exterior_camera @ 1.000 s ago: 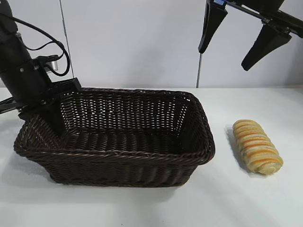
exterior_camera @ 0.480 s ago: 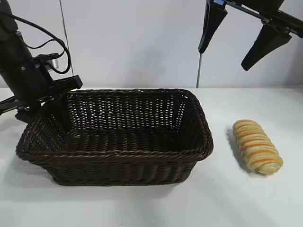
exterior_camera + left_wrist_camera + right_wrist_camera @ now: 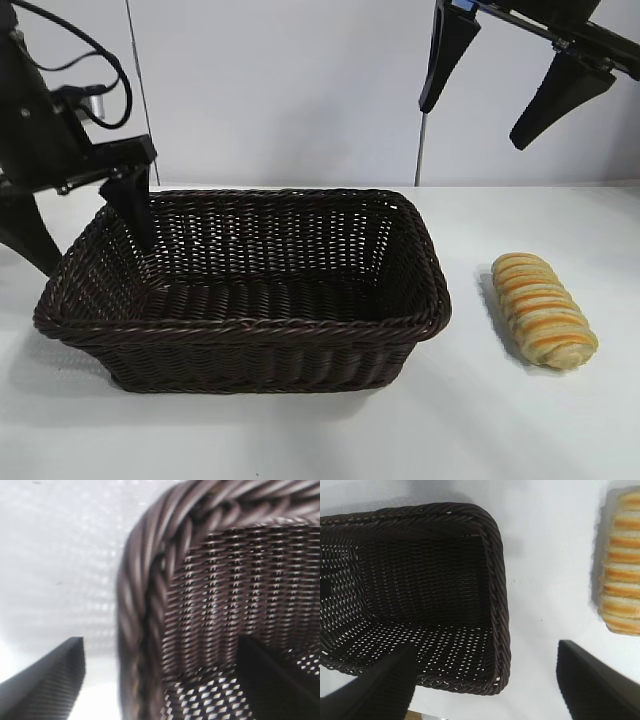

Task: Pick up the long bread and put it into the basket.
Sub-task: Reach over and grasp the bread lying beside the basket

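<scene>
The long bread [image 3: 543, 310], golden-tan with cream and orange ridges, lies on the white table right of the basket [image 3: 250, 330]. It also shows in the right wrist view [image 3: 622, 562]. The dark wicker basket holds nothing. My left gripper [image 3: 85, 225] is open and straddles the basket's left rim [image 3: 145, 605], one finger inside and one finger [image 3: 50, 690] outside, touching nothing. My right gripper [image 3: 472, 127] is open and empty, high above the gap between the basket [image 3: 500, 605] and the bread.
White table [image 3: 500, 420] with a pale wall behind it. A strip of bare table lies between the basket's right end and the bread.
My left gripper has opened wide off the basket's left wall and risen. The basket has shifted slightly and now rests flat. The right arm and the bread have not moved.
</scene>
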Action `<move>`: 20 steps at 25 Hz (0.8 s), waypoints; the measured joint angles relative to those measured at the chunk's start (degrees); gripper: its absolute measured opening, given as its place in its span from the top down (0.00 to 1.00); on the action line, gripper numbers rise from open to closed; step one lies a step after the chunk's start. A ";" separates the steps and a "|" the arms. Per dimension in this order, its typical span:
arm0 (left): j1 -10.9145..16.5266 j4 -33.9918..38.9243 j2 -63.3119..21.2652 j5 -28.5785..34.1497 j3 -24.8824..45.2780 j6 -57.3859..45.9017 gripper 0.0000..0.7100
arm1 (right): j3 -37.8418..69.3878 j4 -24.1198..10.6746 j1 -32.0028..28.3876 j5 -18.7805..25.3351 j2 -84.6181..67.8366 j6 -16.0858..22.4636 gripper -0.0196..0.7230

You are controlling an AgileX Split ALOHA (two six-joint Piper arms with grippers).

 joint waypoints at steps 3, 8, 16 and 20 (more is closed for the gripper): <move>0.21 0.01 -2.94 0.99 0.00 -0.06 0.06 | 0.00 0.00 0.00 0.00 0.00 0.00 0.22; 0.61 0.01 -5.61 2.55 0.00 -0.18 0.06 | 0.00 0.00 0.00 0.07 0.00 0.00 0.22; 0.63 0.16 -5.69 3.78 0.00 -0.22 0.06 | 0.00 0.00 0.00 0.13 0.00 0.00 0.22; 0.63 0.16 -5.69 3.83 0.00 -0.22 0.06 | 0.00 0.00 0.00 0.13 0.00 0.00 0.22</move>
